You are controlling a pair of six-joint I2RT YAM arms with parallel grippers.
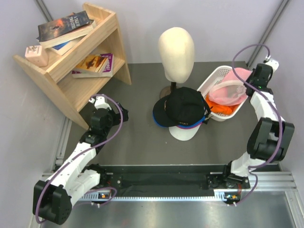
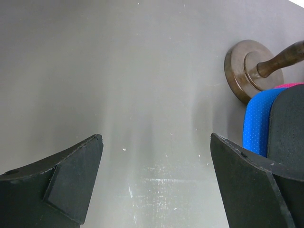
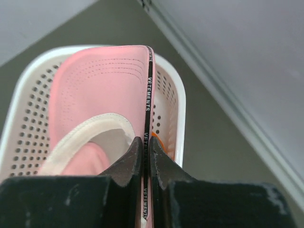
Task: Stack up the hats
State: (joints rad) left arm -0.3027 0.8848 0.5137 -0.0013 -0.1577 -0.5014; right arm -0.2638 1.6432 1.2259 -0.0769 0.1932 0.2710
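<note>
A stack of hats lies mid-table with a black cap (image 1: 184, 105) on top, a blue cap's edge (image 1: 158, 121) under it and a white brim (image 1: 183, 133) at the bottom. My right gripper (image 3: 147, 142) is shut on the black-trimmed brim edge of a light pink cap (image 3: 102, 85) and holds it over the white basket (image 3: 176, 95). In the top view the pink cap (image 1: 232, 89) hangs above an orange bucket hat (image 1: 221, 108) in the basket (image 1: 207, 82). My left gripper (image 2: 156, 137) is open and empty above bare table, left of the stack's blue cap (image 2: 256, 127).
The cream mannequin head (image 1: 176, 50) stands behind the stack; its brown wooden base (image 2: 251, 66) shows in the left wrist view. A wooden shelf (image 1: 71, 76) with books stands at the back left. Grey walls close both sides.
</note>
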